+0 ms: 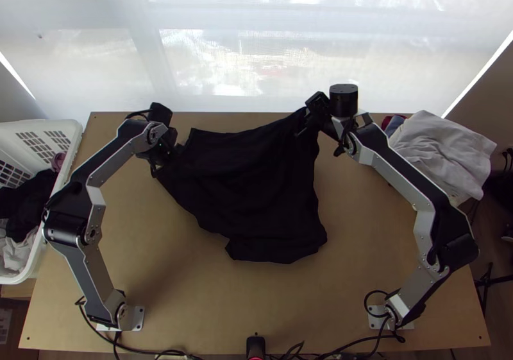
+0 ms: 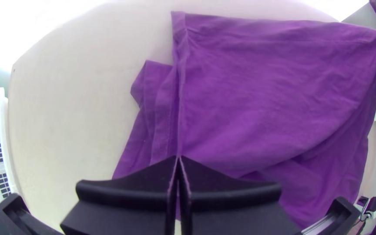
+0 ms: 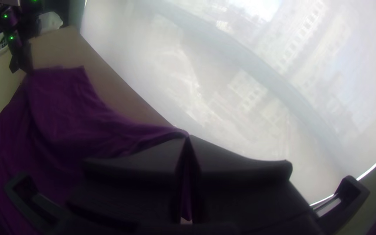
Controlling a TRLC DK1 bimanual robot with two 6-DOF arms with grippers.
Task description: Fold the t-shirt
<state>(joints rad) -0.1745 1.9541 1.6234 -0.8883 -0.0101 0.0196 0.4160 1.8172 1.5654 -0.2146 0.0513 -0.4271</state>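
While the window [image 1: 269, 58] glows, the wooden table [image 1: 365, 238] bears the dark T-shirt [image 1: 256, 180].

- A robotics lab or similar workroom: two robot arms [image 1: 88, 273] on mounting plates [image 1: 136, 319], fixed to a wooden tabletop [image 1: 192, 308]
- Laundry basket [image 1: 38, 126] alongside
- Large window [image 1: 269, 58]

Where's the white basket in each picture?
Top view: the basket is at the left edge, beside the table.
Left wrist view: past the table's edge, across bare wood from the t-shirt.
Right wrist view: far off, behind the left gripper.
Shared landmark: the t-shirt.
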